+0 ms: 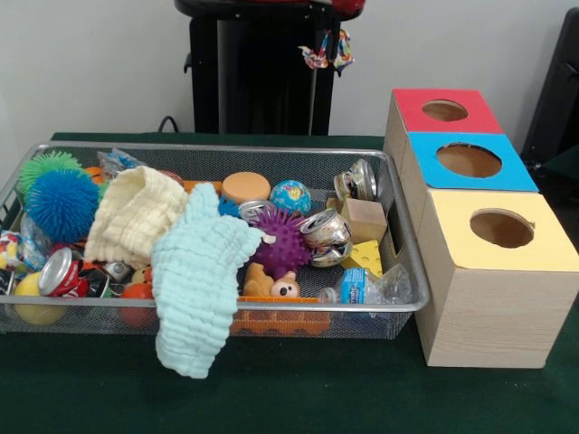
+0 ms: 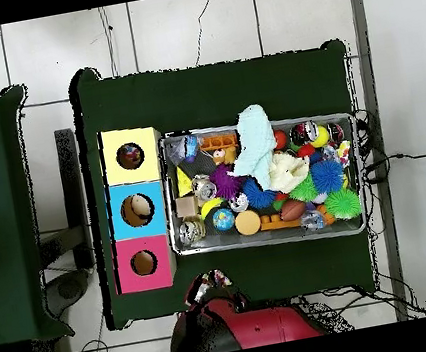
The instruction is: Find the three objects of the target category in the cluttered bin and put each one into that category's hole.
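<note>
The silver wire-mesh bin (image 1: 226,149) stands on the green table, full of clutter; in the overhead view (image 2: 279,240) it lies right of the boxes. It holds crushed cans (image 1: 326,231), spiky balls (image 1: 282,242), a wooden block (image 1: 364,220), a yellow cheese wedge (image 1: 364,258) and a crushed plastic bottle (image 1: 366,287). A mint cloth (image 1: 199,280) hangs over its near rim. The yellow-topped box (image 1: 507,271) stands nearest, its round hole (image 1: 501,229) facing up; something dark shows in the hole (image 2: 130,156). My gripper (image 1: 327,50) hangs drawn back by the pedestal (image 2: 208,284), just behind the bin's far rim.
A blue-topped box (image 1: 470,161) and a red-topped box (image 1: 443,110) stand in a row behind the yellow one. A cream cloth (image 1: 136,212), a blue spiky ball (image 1: 61,203) and a red can (image 1: 65,271) fill the bin's left side. The black pedestal (image 1: 253,72) stands behind.
</note>
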Controlling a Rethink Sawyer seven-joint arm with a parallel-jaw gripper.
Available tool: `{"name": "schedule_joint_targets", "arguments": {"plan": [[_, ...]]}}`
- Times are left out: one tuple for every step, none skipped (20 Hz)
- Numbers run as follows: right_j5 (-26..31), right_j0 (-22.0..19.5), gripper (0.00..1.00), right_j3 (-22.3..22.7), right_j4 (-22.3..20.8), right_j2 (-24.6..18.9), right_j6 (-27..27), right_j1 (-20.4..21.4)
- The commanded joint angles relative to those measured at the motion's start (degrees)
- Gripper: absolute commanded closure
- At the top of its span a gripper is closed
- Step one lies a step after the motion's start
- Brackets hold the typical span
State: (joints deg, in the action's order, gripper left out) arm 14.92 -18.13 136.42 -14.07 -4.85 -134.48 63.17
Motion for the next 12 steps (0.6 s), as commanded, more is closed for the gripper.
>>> {"name": "schedule_joint_targets", "arguments": {"plan": [[6.22,3.05,1.00,1.20,6.37,-0.07,-8.32,2.09],[6.14,3.48,1.00,1.19,6.81,0.09,-8.49,2.02],[6.16,4.11,1.00,1.10,7.48,0.27,-8.90,1.95],[6.04,4.80,1.00,1.26,7.87,0.60,-9.16,2.06],[5.94,5.42,1.00,1.08,8.18,1.07,-9.37,1.86],[5.42,5.78,1.00,1.18,8.26,1.46,-9.30,1.52],[4.93,5.98,1.00,1.12,8.52,1.69,-9.23,0.96],[4.48,6.29,1.00,1.17,8.62,2.06,-9.18,0.61],[4.24,7.16,1.00,0.96,8.94,2.57,-9.65,0.21],[4.33,7.86,1.00,0.74,9.22,3.07,-9.91,0.05],[4.87,9.87,1.00,0.14,9.80,4.11,-11.26,-0.06],[5.19,11.07,1.00,-0.16,10.34,4.72,-11.95,-0.11]]}}
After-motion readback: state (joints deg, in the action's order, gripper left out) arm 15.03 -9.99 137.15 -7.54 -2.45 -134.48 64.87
